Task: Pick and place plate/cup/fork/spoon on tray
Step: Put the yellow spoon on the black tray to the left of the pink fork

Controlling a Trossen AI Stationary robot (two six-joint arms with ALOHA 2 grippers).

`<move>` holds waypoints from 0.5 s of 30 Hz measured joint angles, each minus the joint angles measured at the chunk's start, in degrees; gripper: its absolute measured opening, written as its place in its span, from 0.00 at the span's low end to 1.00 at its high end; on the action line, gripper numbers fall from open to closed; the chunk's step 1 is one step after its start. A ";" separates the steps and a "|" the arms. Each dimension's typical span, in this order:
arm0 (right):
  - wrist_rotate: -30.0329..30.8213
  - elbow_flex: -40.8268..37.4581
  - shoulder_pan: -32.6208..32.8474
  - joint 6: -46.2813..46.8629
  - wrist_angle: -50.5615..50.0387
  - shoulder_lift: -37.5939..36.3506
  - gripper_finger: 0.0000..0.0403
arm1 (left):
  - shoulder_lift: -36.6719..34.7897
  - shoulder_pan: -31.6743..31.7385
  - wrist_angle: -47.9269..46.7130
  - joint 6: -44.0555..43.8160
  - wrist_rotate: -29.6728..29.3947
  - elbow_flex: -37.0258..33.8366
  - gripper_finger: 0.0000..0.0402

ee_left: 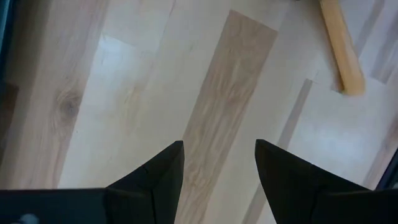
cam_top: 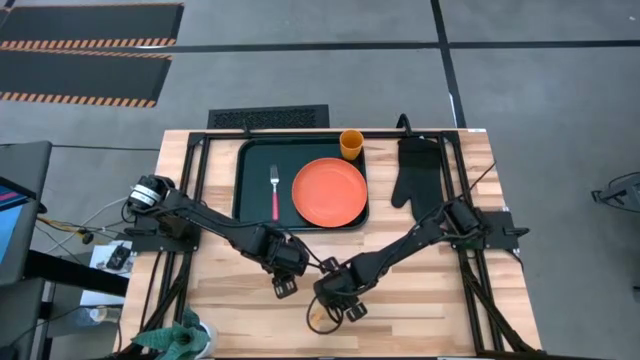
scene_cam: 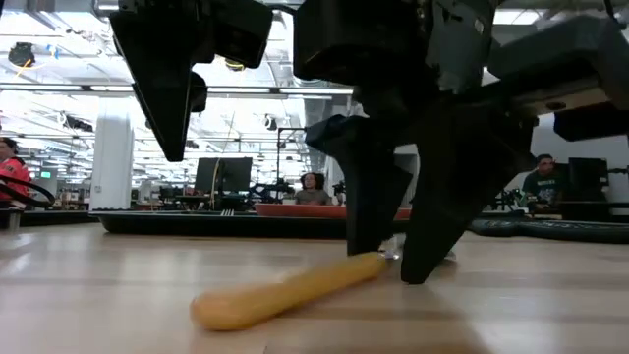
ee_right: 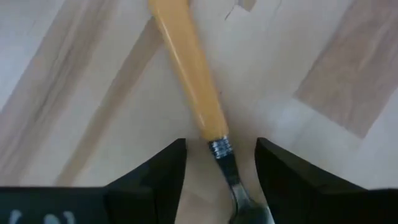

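A pale wooden tabletop (cam_top: 420, 310) sits on a grey floor, with a busy workshop and seated people visible beyond it in the low view. Toward the far edge lies a large dark green rectangular plastic tray (cam_top: 250, 160) with a raised rim. On it rest a large round flat orange-red plastic plate (cam_top: 329, 191) and, just beside the plate, a small fork (cam_top: 274, 192) with silver tines and a red-pink handle. A small orange-yellow plastic cup (cam_top: 351, 144) stands at the tray's far right corner. A black oven mitt (cam_top: 415, 172) lies on the wood just right of the tray.

Near the front edge, well apart from the tray, a small spoon with a silver metal bowl and yellow-orange handle (ee_right: 189, 68) lies flat on the wood. The right end effector (ee_right: 221, 155) is down over it — its two dark fingers are apart, straddling the neck where handle meets metal, not yet clamped. The left end effector (ee_left: 219, 163) hovers just beside it over bare wood, fingers apart and holding nothing.
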 joint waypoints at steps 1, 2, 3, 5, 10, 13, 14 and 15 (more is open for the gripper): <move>1.38 0.07 0.17 0.87 -0.89 0.19 0.52 | 0.00 0.00 -0.02 0.00 0.00 0.00 0.46; 2.93 0.03 0.37 2.00 -1.81 0.22 0.50 | 0.00 0.00 -0.09 0.00 0.02 0.00 0.46; 4.07 0.02 0.56 3.07 -2.38 0.26 0.46 | 0.00 0.00 -0.19 0.00 0.00 0.00 0.46; 4.98 0.00 0.60 4.90 -2.94 0.15 0.37 | 0.00 0.00 -0.23 0.21 -0.02 0.00 0.46; 5.14 -0.31 0.00 8.08 -3.66 -1.41 0.06 | 0.00 0.02 -0.27 0.82 -0.89 0.00 0.46; 5.72 -0.45 -0.17 11.01 -3.42 -2.38 0.05 | 0.00 0.02 -0.27 1.14 -1.28 0.00 0.46; 6.40 -0.56 -0.21 11.68 -3.46 -3.08 0.05 | 0.00 0.02 -0.30 1.53 -1.29 0.00 0.46; 6.65 -0.61 -0.30 12.44 -3.11 -3.87 0.05 | 0.00 0.02 -0.40 1.98 -1.27 0.00 0.46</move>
